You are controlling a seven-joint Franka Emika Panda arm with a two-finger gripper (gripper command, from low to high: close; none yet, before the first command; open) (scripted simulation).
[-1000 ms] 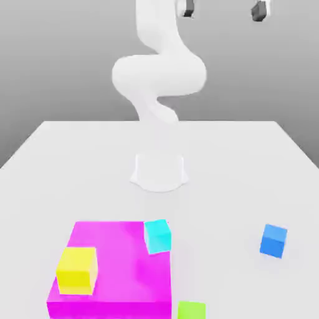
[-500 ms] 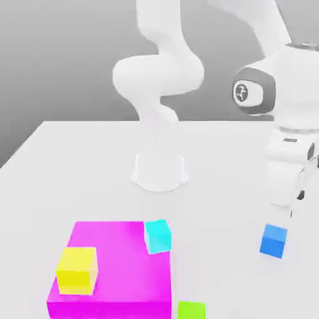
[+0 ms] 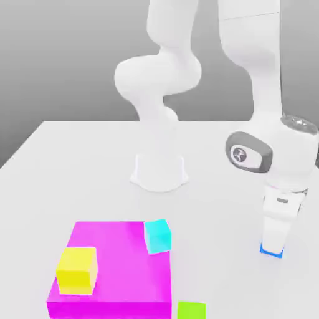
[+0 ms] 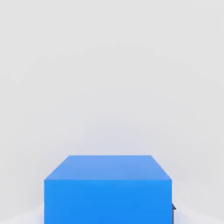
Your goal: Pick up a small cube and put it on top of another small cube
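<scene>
A small blue cube (image 3: 272, 251) rests on the white table (image 3: 75, 168) at the exterior view's right; just a thin strip of it shows beneath my hand. My gripper (image 3: 273, 244) points straight down and has come down over this cube, covering most of it. In the hand view the blue cube (image 4: 107, 190) looms very close, with bare table beyond it. A cyan cube (image 3: 157, 236) sits at the back right corner of a large magenta block (image 3: 115, 265), and a yellow cube (image 3: 76, 270) stands on that block.
A green cube (image 3: 190, 310) lies at the front edge of the exterior view, right of the magenta block. The arm's white base (image 3: 159, 172) stands mid-table, behind the block. Bare table separates the cyan cube from the blue one.
The arm has swung in from above and lowered steadily; the gripper, half a second ago hovering just over the blue cube, is now down around it. The cubes have not moved.
</scene>
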